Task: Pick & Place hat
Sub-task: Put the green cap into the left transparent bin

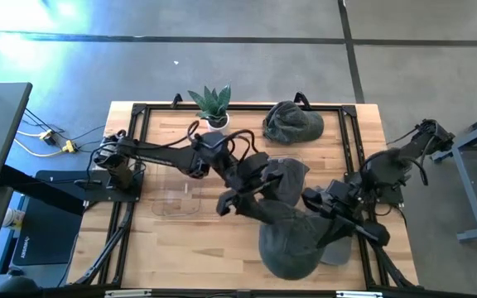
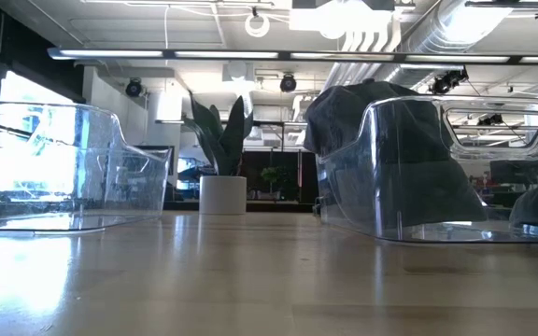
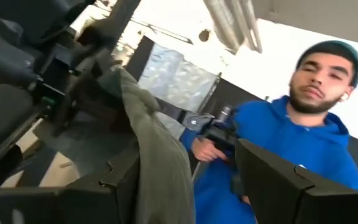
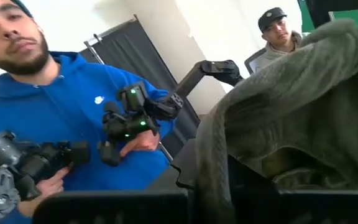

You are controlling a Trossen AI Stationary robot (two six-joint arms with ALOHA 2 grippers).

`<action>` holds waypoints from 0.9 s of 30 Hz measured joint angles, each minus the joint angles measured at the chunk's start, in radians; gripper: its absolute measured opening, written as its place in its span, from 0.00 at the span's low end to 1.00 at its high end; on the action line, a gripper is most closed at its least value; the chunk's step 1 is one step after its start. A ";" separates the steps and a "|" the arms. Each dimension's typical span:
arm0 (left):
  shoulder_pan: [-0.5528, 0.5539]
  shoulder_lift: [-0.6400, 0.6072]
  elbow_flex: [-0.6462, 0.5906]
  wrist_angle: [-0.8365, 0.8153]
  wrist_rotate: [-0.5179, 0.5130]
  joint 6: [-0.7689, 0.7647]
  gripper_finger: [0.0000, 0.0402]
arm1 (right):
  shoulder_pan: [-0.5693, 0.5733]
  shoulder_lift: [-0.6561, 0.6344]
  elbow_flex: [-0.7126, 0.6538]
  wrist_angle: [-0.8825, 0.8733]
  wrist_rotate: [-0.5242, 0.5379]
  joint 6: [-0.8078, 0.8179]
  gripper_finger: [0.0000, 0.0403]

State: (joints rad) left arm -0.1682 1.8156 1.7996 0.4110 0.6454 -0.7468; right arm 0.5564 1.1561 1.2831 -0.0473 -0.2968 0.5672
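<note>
A large grey-green hat (image 1: pixel 292 240) sits near the table's near right part, between my two grippers. My left gripper (image 1: pixel 243 192) reaches in from the left and is open in the left wrist view (image 3: pixel 188 180), with hat cloth (image 3: pixel 160 168) running between its fingers. My right gripper (image 1: pixel 320 201) comes from the right and is shut on the hat's edge (image 4: pixel 209 186). More grey cloth (image 1: pixel 286 172) lies just beyond the left gripper. In the low view a dark hat (image 2: pixel 381 140) shows in or behind a clear container. A second hat (image 1: pixel 292 122) rests on the far side. My left gripper has a fold of the hat's cloth (image 3: pixel 145 155) lying against the inner side of one finger (image 3: pixel 107 183). The other finger (image 3: pixel 278 186) stands clear of it with a gap. The cloth hangs slack past the finger. My right gripper pinches the hat's rolled edge (image 4: pixel 211 155) between its two fingers, coming from the table's right. The hat's body (image 4: pixel 303 93) bulges beyond the fingers.
A potted plant (image 1: pixel 214 103) stands at the far edge. A clear container (image 1: pixel 176 192) sits left of centre, another (image 2: pixel 437 168) stands to the right in the low view. A black frame (image 1: pixel 139 109) rims the table. A person in a blue hoodie (image 4: pixel 55 106) holds controllers beyond the table.
</note>
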 joint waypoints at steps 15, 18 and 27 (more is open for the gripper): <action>-0.002 0.092 0.002 0.066 -0.080 -0.026 0.56 | -0.013 0.000 0.000 -0.044 0.001 -0.044 0.02; -0.002 0.112 0.000 0.071 -0.047 -0.050 0.56 | -0.013 0.000 0.000 -0.051 0.001 -0.043 0.01; -0.017 0.112 0.000 0.028 -0.046 -0.074 0.56 | -0.013 0.000 -0.001 -0.097 0.002 -0.026 0.02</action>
State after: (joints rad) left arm -0.1848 1.9274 1.7992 0.4389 0.5998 -0.8204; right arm 0.5430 1.1564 1.2823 -0.1445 -0.2951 0.5411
